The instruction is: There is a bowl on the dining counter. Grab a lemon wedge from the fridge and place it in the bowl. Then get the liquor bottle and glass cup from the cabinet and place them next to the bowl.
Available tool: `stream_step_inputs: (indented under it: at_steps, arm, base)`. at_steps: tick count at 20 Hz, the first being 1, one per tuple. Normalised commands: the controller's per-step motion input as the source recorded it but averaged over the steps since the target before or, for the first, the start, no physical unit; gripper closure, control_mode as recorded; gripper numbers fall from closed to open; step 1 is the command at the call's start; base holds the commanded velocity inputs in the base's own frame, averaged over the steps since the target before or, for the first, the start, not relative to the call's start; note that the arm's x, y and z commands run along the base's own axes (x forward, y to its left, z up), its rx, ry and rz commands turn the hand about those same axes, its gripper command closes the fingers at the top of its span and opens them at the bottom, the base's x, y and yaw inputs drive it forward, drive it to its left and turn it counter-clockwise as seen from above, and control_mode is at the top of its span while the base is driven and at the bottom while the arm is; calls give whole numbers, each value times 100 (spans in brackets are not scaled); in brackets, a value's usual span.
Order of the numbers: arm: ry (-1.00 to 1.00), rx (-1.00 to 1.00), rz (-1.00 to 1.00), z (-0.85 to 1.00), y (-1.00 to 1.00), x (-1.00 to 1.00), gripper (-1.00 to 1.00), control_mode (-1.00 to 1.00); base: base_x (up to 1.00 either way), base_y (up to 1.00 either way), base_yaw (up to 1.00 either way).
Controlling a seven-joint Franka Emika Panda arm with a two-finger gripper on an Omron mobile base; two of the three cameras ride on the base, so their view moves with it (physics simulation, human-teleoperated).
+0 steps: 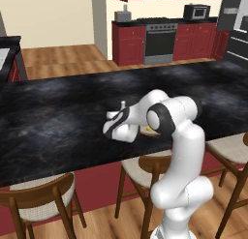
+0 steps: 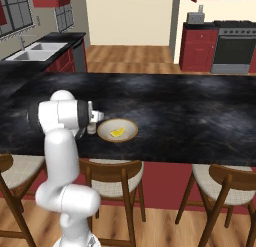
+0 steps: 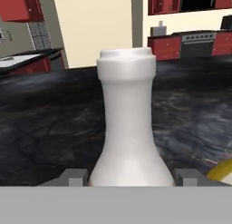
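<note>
Mostly bare counter [image 2: 200, 116] stretching at 12 o'clock; bowl [image 2: 118, 130] sitting near front edge. Claw [image 3: 131, 177] straddling liquor bottle [image 3: 128, 123], fingers wide, contact unclear.

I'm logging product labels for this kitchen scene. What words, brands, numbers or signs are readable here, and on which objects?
None can be read.
Liquor bottle: plain off-white, no label on the side shown.
Bowl with the lemon wedge: no markings.
Dining counter: only grey marbling.
Microwave and oven: too small to tell if they carry any text.
</note>
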Motion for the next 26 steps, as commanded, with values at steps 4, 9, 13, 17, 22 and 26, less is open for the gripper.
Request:
stream_step_inputs:
  at_steps: [4, 9, 13, 17, 22, 26]
  arm:
    - [0, 0, 0, -27, 0, 35, 100, -100]
    - [0, 0, 0, -38, 0, 8, 100, -100]
    - [0, 0, 0, -42, 0, 0, -100, -100]
    - [0, 0, 0, -26, 0, 0, -100, -100]
    - [0, 0, 0, -3, 0, -1, -100, -100]
    - [-3, 0, 0, 15, 0, -16, -100, -100]
  base:
    - [0, 0, 0]
    - [0, 0, 0]
    - [0, 0, 0]
    - [0, 0, 0]
    - [0, 0, 0]
    - [0, 0, 0]
